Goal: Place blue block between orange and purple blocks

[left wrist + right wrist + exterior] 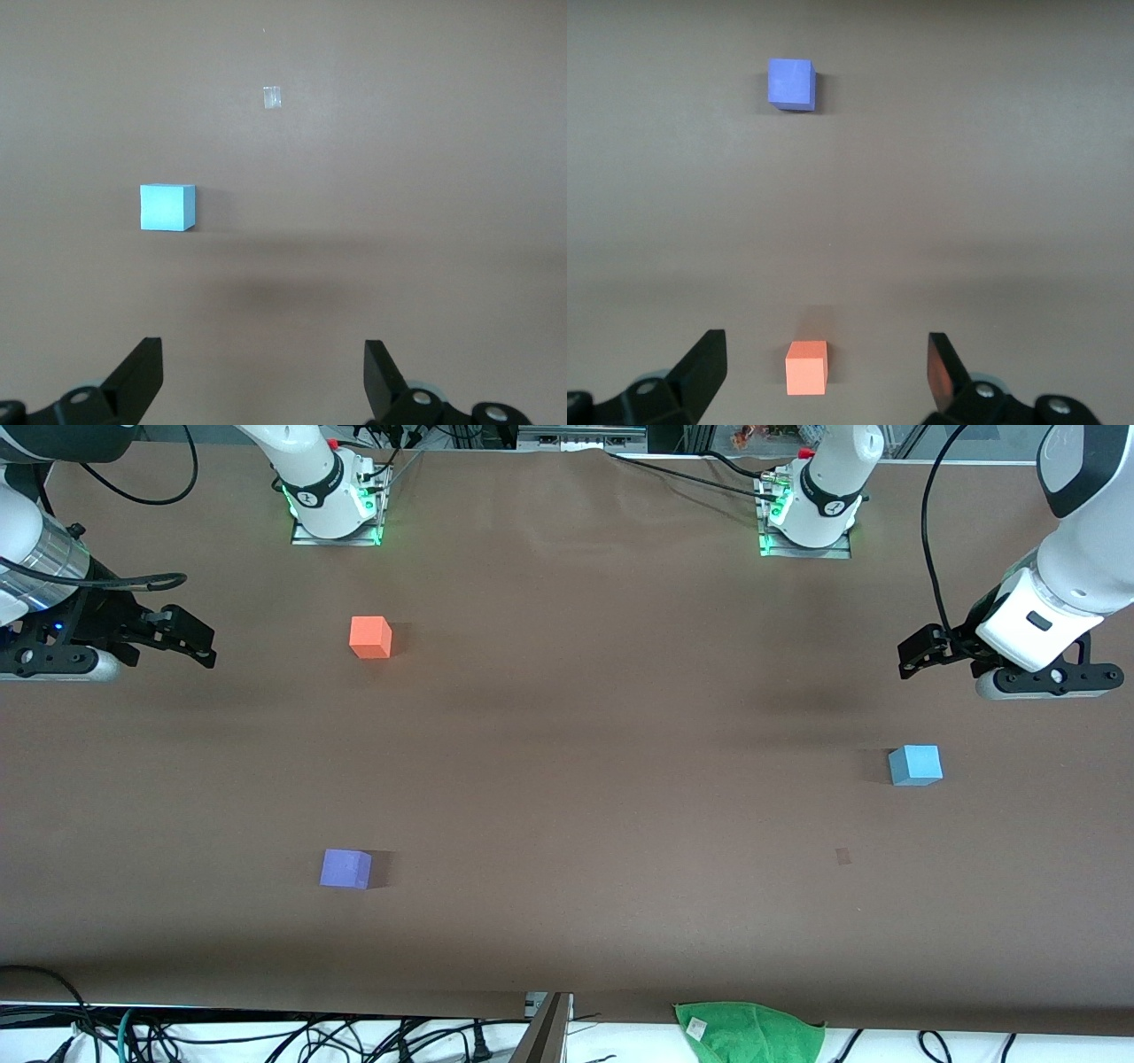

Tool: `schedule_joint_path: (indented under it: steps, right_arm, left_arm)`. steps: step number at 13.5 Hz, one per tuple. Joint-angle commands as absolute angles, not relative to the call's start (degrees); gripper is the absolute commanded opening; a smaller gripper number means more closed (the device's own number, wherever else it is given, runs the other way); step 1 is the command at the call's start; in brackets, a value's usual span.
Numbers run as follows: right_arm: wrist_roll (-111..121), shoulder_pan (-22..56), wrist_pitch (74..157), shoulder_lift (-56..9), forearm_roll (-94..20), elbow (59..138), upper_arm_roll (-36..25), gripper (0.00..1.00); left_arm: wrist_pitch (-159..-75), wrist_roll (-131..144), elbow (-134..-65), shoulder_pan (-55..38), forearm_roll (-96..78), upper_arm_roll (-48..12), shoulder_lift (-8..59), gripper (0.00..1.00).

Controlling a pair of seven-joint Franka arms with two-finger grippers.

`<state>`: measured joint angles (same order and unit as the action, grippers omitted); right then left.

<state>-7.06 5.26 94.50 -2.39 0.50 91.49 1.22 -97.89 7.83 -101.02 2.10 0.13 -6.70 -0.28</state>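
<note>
Blue block (915, 765) rests on the brown bench (567, 779) toward the left arm's end, well apart from the other two cubes. Orange block (370, 638) and purple block (345, 869) both lie toward the right arm's end, the purple one nearer the front camera, with a wide bare gap between them that serves as the target spot.

Left end effector (914, 654) hangs over the bench at its own end, fingers spread wide and gripping nothing. The blue block sits close to it, a little nearer the front camera. In the left wrist view the cube (166, 207) appears ahead of the open fingers (142, 372) and offset to one side of their centre line, so it is not yet framed between them. Its faces look roughly square to the finger line; being a cube, it has no long axis to favour.

Right end effector (195, 642) hangs over the bench edge at its own end, likewise open and empty. Its wrist view shows the orange cube (807, 367) between the fingers' line of sight and the purple cube (792, 84) farther along, the two nearly in a row.

Judgement: the left arm is much the nearer to the blue block and is the natural one to pick it up. The move turns on shifting sideways to centre the cube, then descending; the carry afterwards must span most of the bench
</note>
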Motion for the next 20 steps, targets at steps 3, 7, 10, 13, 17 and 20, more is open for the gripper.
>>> schedule_joint_path:
  steps: [3, 7, 10, 13, 17, 20]
  right_arm:
    - [-7.7, 4.8, 93.8, -2.5, 0.1, 90.9, 1.4, 1.0]
    - [-7.7, 4.8, 93.8, -2.5, 0.1, 91.0, 1.4, 1.0]
    - [-7.7, 4.8, 93.8, -2.5, 0.1, 90.9, 1.4, 1.0]
    - [-7.7, 4.8, 93.8, -2.5, 0.1, 91.0, 1.3, 1.0]
    - [-7.6, 4.8, 93.8, -2.5, 0.1, 91.0, 0.7, 1.0]
    - [-7.6, 4.8, 93.8, -2.5, 0.1, 91.0, 0.7, 1.0]
  left_arm:
    - [-96.4, 8.8, -100.3, 1.5, 0.9, -6.4, -0.3, 1.0]
    - [-96.3, 8.6, -96.9, 1.6, 0.8, -6.4, 3.2, 1.0]
    - [-94.8, 8.4, -94.5, 1.9, 0.9, -6.3, 5.3, 1.0]
    - [-94.7, 8.1, -94.4, 2.1, 1.1, -6.3, 6.0, 1.0]
    - [-94.7, 7.6, -93.7, 4.6, 0.9, -5.8, 9.5, 1.0]
    - [-90.3, -0.9, -94.7, 7.7, 1.9, -5.7, 13.0, 1.0]
